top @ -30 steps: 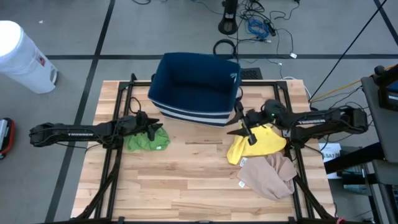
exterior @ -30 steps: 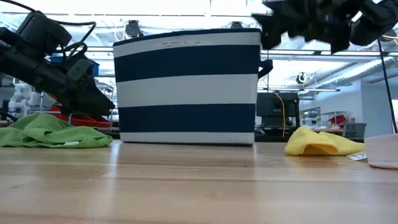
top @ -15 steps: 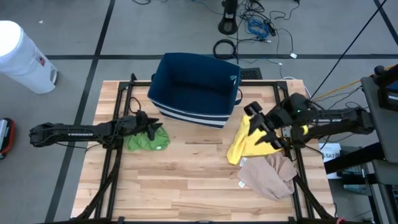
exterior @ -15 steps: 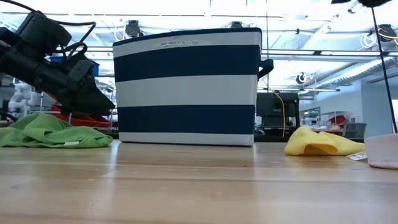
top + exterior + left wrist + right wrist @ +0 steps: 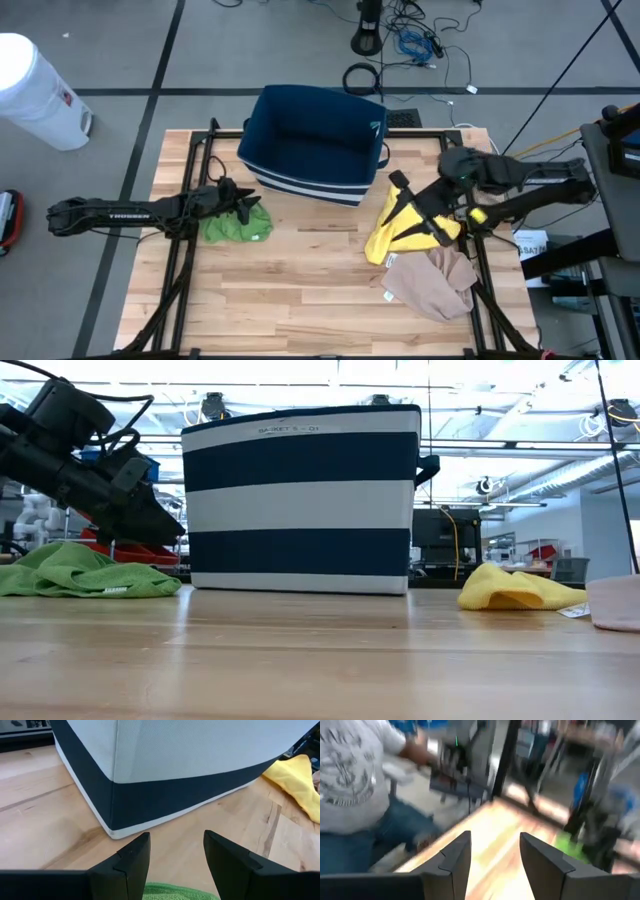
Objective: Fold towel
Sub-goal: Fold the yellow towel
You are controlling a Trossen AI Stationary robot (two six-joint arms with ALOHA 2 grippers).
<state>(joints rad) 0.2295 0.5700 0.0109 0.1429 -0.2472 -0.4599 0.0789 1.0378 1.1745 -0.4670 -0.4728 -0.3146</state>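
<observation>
While towels lie outside, striped basket [image 5: 315, 140] holds nothing visible

A basket [image 5: 318, 140] sits at the surface's [image 5: 310, 300] far edge, one towel [image 5: 236, 224] toward the left edge, two more cloths [image 5: 412, 235] heaped by the right edge.

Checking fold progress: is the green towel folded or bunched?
Bunched: the green towel lies in a crumpled heap, with uneven humps in the low view.
</observation>
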